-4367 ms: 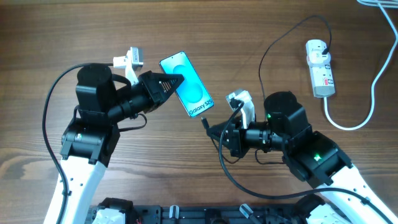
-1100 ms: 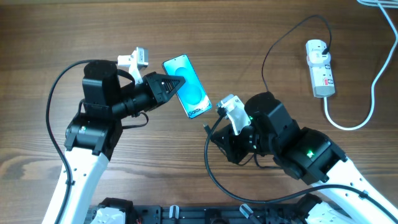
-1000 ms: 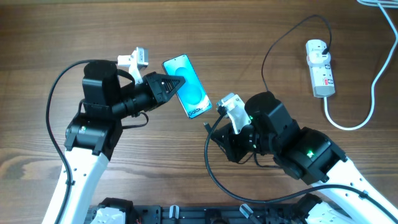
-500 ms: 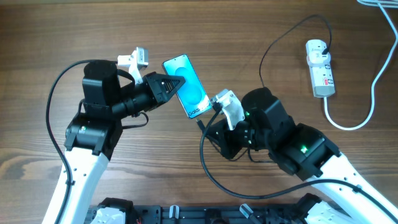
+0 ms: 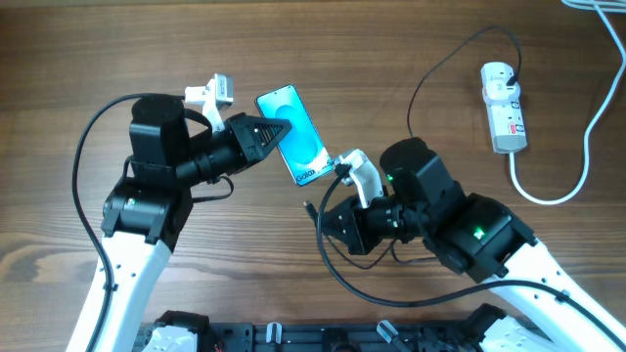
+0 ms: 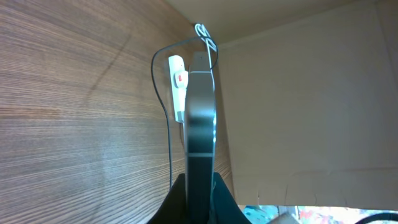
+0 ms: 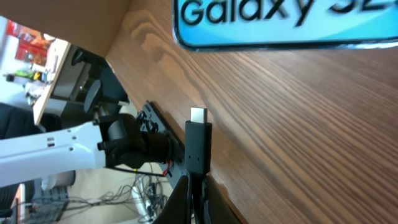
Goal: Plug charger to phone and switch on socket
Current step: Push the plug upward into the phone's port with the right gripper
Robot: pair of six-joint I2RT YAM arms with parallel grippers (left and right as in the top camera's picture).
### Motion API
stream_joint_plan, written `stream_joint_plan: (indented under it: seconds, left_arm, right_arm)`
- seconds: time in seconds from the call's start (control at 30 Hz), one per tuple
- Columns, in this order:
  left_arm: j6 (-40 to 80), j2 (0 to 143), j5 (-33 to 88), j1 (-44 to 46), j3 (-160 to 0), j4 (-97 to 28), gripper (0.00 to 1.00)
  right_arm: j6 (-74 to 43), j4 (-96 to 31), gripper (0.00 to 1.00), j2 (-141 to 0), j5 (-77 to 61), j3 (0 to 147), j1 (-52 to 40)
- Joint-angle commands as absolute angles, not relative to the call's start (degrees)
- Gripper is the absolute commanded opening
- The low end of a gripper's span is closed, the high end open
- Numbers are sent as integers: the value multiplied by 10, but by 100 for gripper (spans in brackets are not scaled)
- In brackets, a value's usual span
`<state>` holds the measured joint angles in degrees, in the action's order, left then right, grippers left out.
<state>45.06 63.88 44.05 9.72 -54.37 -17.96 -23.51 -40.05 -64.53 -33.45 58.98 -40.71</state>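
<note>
My left gripper (image 5: 270, 132) is shut on the phone (image 5: 296, 134) and holds its left edge, screen up, above the table. In the left wrist view the phone (image 6: 201, 118) shows edge-on between the fingers (image 6: 200, 202). My right gripper (image 5: 328, 210) is shut on the charger cable just behind its metal-tipped connector (image 5: 309, 207). In the right wrist view the connector (image 7: 198, 146) stands upright above the fingers (image 7: 198, 199), pointing at the phone's bottom edge (image 7: 292, 25), with a gap between them. The black cable (image 5: 430, 73) runs up to the socket (image 5: 504, 108) at the right rear.
The socket's thick white cord (image 5: 587, 137) loops at the right edge of the table. The socket also shows in the left wrist view (image 6: 178, 84). The arms' bases stand at the front edge.
My right gripper has moved left and down with the connector, which is still below the phone's bottom edge. The left gripper and phone shifted slightly earlier, then held still.
</note>
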Motion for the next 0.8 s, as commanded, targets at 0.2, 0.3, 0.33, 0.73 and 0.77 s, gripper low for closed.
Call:
stream_joint_plan:
  seconds: [0.2,0.3,0.33,0.73,0.77]
  left_arm:
    - [439,638,456,95,-551,-174,4]
    - [439,638,456,95,-551,-174,4]
    - [439,638,456,95,-551,-174,4]
    - [378,639,535,58,-551,-178,4]
    - [377,646,551,27,-551,-174,4]
  right_arm:
    - [-256,-385,5,-636,-361,601,-372]
    - [-257,-380,4,-636,-359,601,-372]
    - [-257,-380,4,-636,-359,601,-372]
    - [-259,-392,4,-636,-313,601,-370]
    - [-259,-405,4,-636,-310,601,-370]
